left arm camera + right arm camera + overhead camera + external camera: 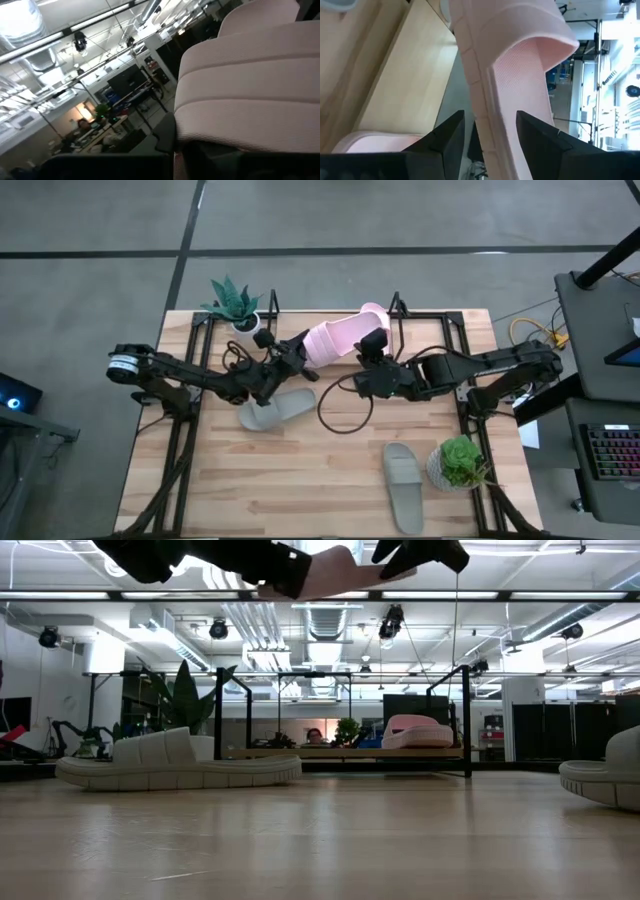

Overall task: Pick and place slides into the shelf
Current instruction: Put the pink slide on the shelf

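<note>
The right gripper (pixel 372 352) is up off the table just in front of the shelf (pixel 420 316), its fingers (pixel 445 135) partly open with the sole edge of a pale pink slide (pixel 340 340) standing between them; from the right wrist view I can't be sure the pads actually touch it. The left gripper (pixel 297 350) is at the other end of the same slide, in front of the shelf's middle, and seems to have hold of it, its own camera showing pink ribbed rubber (pixel 245 95) on the right and its dark fingers at the bottom. The slide hangs in the air between the two, tilted, its toe end over the shelf's front rail. A second pink slide (pixel 417 731) already sits on the shelf's board, towards the right end. One grey-green slide (pixel 276 410) lies on the table in front of the shelf, below the left arm; the other grey-green slide (pixel 404 485) lies well out from the shelf beside a small potted plant (pixel 460 462). In the low view both grippers are cut off at the top edge.
</note>
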You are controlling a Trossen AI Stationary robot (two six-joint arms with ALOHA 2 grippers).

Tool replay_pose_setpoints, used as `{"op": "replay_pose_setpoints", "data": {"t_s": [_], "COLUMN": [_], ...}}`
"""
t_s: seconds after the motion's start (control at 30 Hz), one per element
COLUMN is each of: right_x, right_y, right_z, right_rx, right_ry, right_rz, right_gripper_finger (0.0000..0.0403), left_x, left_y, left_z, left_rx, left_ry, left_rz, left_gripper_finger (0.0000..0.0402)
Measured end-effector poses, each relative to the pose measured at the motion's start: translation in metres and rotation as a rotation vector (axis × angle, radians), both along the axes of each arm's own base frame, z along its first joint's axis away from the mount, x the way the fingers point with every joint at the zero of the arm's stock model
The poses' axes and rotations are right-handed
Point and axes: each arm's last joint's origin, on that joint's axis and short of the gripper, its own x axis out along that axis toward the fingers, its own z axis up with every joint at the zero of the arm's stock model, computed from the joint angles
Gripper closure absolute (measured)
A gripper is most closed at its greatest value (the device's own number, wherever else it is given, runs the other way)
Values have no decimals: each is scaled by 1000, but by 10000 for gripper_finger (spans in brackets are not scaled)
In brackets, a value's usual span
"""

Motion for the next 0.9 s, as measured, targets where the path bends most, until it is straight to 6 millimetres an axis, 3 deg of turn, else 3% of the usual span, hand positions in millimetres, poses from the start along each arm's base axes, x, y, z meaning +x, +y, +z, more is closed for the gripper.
{"op": "replay_pose_setpoints", "data": {"t_s": [0.5, 0.9], "right_x": [-1, -4], "right_y": [-3, -2], "right_z": [0, -2], "right_rx": [19, -22], "right_ry": [-57, 12], "right_rz": [-76, -56], "right_gripper_finger": [234, 234], "left_x": [2, -2], "left_y": [-2, 0], "left_z": [0, 7], "left_rx": [-56, -65], "left_ry": [-94, -126], "left_rz": [-132, -159], "left_gripper_finger": [402, 401]}}
